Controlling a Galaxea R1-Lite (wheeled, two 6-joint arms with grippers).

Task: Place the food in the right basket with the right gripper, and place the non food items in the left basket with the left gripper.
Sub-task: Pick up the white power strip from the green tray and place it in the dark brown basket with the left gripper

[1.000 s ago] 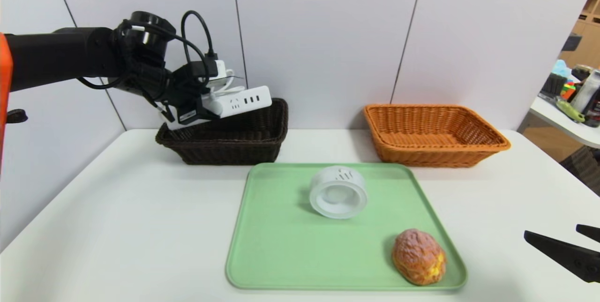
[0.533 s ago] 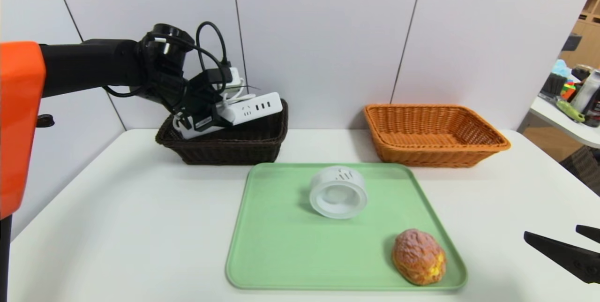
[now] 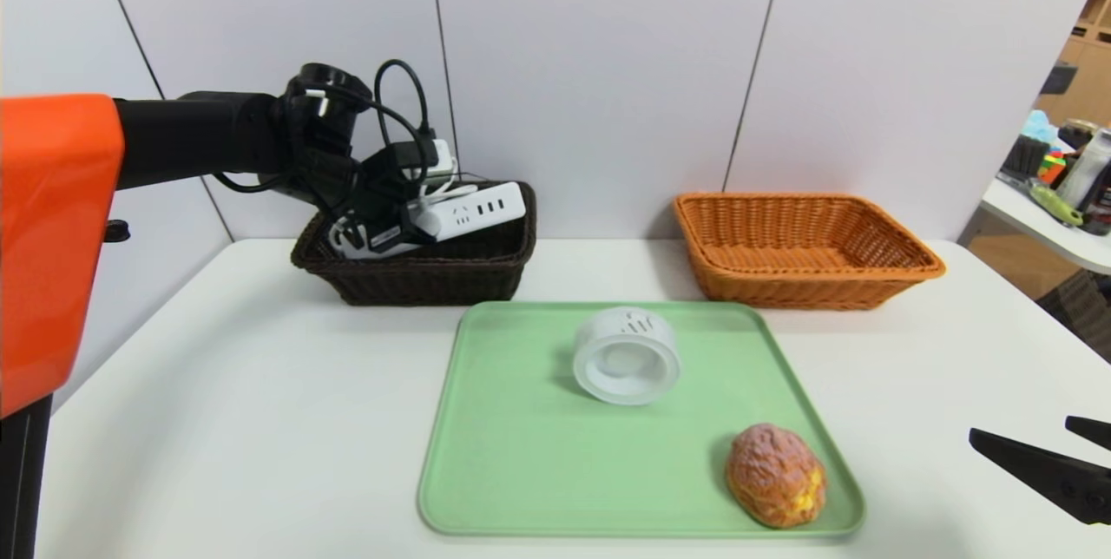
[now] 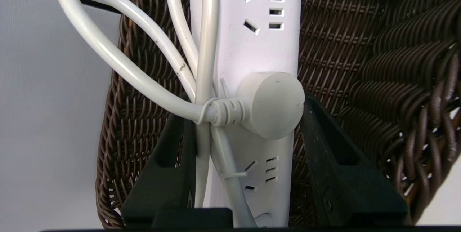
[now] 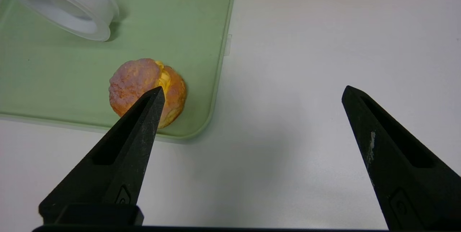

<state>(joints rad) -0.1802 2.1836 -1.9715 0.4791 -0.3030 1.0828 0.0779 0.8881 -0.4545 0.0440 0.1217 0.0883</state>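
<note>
a: lowering the power strip point(image 3: 469, 212) into the dark basket point(image 3: 417, 268) looks like the step in hand. the left gripper point(image 3: 395, 225) is clamped across the strip's white body, one black finger on each side, with the coiled cord point(image 4: 144, 66) and round plug point(image 4: 270, 104) bundled on top.

b: is it in yet?

a: partly, i'd say. from the head view the strip sits tilted over the dark basket, its near end down among the weave and its far end up by the basket's right rim. whether it touches the bottom i cannot tell.

b: so what does the next move call for?

a: probably a little more descent, then spreading the fingers so the strip drops clear, and lifting out without snagging that cord loop.

b: and the other containers?

a: the orange basket point(image 3: 807, 246), well to the right of the dark basket, holds nothing i can see. the green tray point(image 3: 521, 472), in front of the dark basket and to its right, carries a white round tape-like roll point(image 3: 627, 355) near its back edge and a cream puff point(image 3: 775, 474) at its front right corner.

b: the right arm?

a: the right gripper point(image 5: 252, 95) hangs parked far to the right of the dark basket, off the tray's right edge, jaws spread wide and holding nothing. the puff is its job, i'd judge, and the roll is left for the left gripper.
</note>
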